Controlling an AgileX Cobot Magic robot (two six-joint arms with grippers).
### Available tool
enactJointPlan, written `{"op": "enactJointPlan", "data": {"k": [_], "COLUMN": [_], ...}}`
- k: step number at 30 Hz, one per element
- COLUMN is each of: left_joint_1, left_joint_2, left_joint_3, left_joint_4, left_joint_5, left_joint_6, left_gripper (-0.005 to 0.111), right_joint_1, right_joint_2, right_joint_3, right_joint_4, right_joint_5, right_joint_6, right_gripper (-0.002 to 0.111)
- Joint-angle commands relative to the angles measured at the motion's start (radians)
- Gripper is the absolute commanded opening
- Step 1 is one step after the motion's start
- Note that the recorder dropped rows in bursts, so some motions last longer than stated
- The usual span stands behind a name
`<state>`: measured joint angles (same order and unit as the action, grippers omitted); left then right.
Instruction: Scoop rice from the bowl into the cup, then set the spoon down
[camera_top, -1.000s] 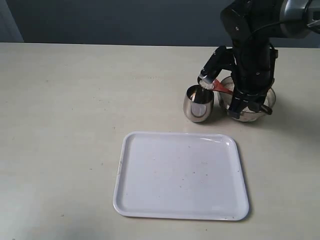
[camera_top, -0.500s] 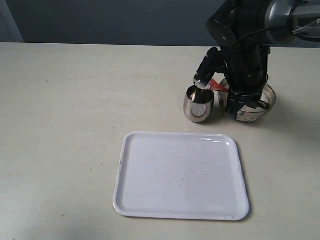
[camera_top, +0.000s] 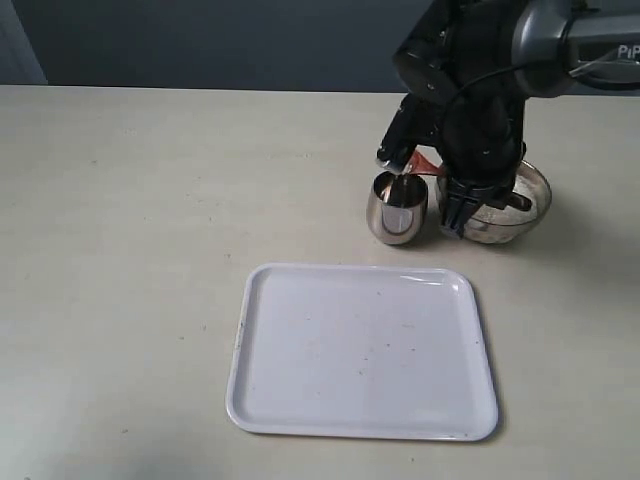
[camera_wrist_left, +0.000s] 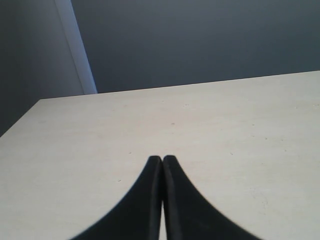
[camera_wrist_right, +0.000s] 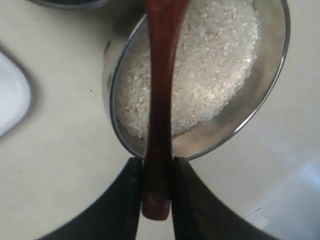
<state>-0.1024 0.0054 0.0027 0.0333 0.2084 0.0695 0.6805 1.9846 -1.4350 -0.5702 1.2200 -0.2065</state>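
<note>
The steel cup (camera_top: 398, 210) stands on the table just left of the steel bowl (camera_top: 528, 195); my right arm hides part of the bowl. The bowl (camera_wrist_right: 272, 85) holds a heap of white rice (camera_wrist_right: 210, 75). My right gripper (camera_wrist_right: 157, 162) is shut on the end of the reddish-brown spoon (camera_wrist_right: 161, 90), whose handle runs out over the rice. In the exterior view the handle's end shows over the bowl, and a red stretch of the spoon (camera_top: 421, 163), slanting down to the cup's mouth; the arm hides its head. My left gripper (camera_wrist_left: 162, 159) is shut on nothing, over bare table.
A white tray (camera_top: 362, 350) lies in front of the cup and bowl, with specks on it; one corner of the tray (camera_wrist_right: 10, 100) shows in the right wrist view. A dark wall runs behind the table's far edge.
My right arm has swung a little left, uncovering more of the bowl's right side. The spoon head with its rice has moved over the cup's mouth and tipped down; that small rice heap no longer shows.
</note>
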Motion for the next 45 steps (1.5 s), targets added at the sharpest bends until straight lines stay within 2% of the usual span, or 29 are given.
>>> {"op": "enactJointPlan", "data": {"k": [1,14,45], "left_joint_1": [0.0,0.0,0.0], "left_joint_2": [-0.005,-0.005,-0.005], "left_joint_3": [-0.003,-0.003,-0.003], "left_joint_4": [-0.005,-0.005,-0.005], "left_joint_5": [-0.007,-0.007,-0.005], "left_joint_6": [-0.006,-0.006,-0.006], "left_gripper": [0.0,0.0,0.0], "right_joint_1": [0.002,0.008,0.008], "right_joint_2": [-0.003,-0.003,-0.003], "right_joint_3": [-0.006,-0.004,-0.004], "right_joint_4": [-0.029,-0.075,-0.078], "right_joint_5": [0.001,0.001,0.001], "right_joint_6": [0.022,0.104,0.122], "right_gripper": [-0.001,-0.001,-0.001]}}
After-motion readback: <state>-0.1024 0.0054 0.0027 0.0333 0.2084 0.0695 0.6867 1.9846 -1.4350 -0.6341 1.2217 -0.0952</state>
